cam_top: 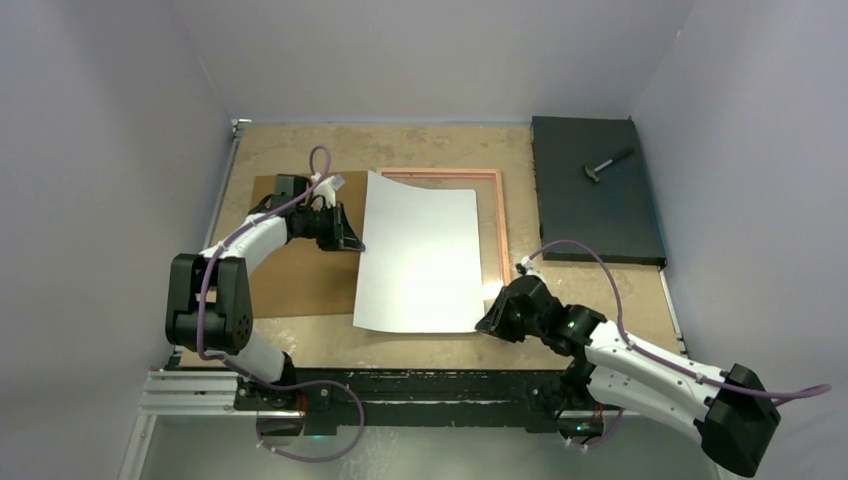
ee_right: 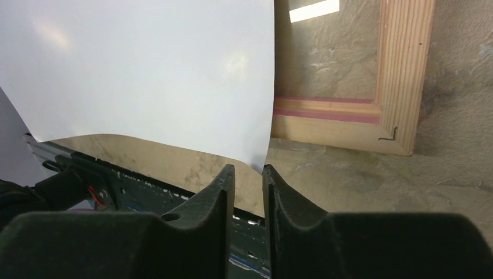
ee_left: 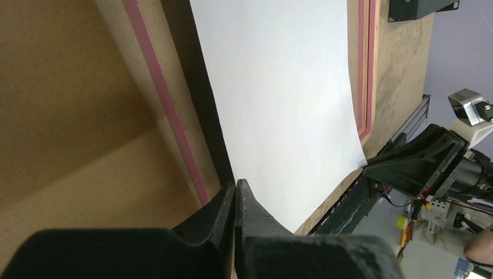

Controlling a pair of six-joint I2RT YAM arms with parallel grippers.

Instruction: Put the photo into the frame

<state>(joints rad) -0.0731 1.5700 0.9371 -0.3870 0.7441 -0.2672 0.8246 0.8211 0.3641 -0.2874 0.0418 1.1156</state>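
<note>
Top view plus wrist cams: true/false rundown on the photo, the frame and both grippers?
1. The photo shows its plain white side up. True.
2. The left gripper is wide open. False: it is shut, pinching the photo's left edge.
3. The right gripper has a narrow gap, with the photo's near corner in it. True.
4. The photo lies flat inside the frame. False: it is bowed and overhangs the frame's near and left sides.
5. The small tool lies on the brown board. False: it lies on the dark mat.
</note>
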